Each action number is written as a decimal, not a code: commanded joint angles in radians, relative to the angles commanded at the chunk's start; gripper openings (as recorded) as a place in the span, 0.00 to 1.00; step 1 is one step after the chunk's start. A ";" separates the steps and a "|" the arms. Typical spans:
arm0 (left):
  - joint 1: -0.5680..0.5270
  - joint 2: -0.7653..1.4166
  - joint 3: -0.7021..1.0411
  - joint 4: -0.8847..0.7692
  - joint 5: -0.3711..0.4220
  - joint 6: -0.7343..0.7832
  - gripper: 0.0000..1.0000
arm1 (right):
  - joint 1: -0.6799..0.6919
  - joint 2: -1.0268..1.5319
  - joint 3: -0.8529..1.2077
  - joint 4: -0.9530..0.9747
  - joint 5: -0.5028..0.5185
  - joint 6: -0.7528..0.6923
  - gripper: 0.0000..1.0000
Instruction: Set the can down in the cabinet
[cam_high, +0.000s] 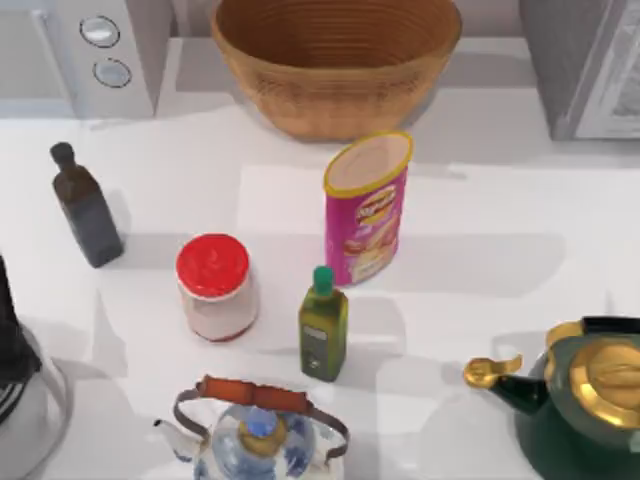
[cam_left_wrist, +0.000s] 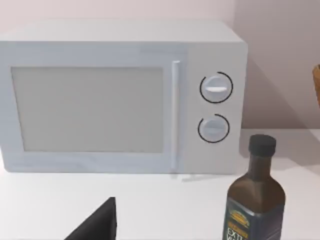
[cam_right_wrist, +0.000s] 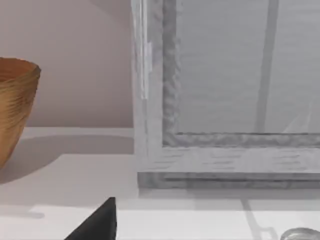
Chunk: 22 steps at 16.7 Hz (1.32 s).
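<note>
**Can untouched, cabinet far right**

Can first: tall pink cardboard crisp can (cam_high: 366, 207) with yellow rim stands upright mid-table, long axis vertical, in front of the woven wicker basket (cam_high: 335, 60). Large grey boxy cabinet (cam_high: 585, 65) sits at the far right corner, well apart from it. My right arm is probably nearer, since its wrist view faces the cabinet's (cam_right_wrist: 225, 100) pale front; the left one faces the white two-dial microwave (cam_left_wrist: 120, 97). Jaw state: can't tell on either side. Smooth cylinder, likely light; a side grip should do.
</note>
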 joint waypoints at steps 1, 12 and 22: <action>0.000 0.000 0.000 0.000 0.000 0.000 1.00 | 0.000 0.000 0.000 0.000 0.000 0.000 1.00; 0.000 0.000 0.000 0.000 0.000 0.000 1.00 | -0.118 0.581 0.402 -0.098 -0.089 -0.004 1.00; 0.000 0.000 0.000 0.000 0.000 0.000 1.00 | -0.260 1.295 0.625 -0.138 -0.162 -0.180 1.00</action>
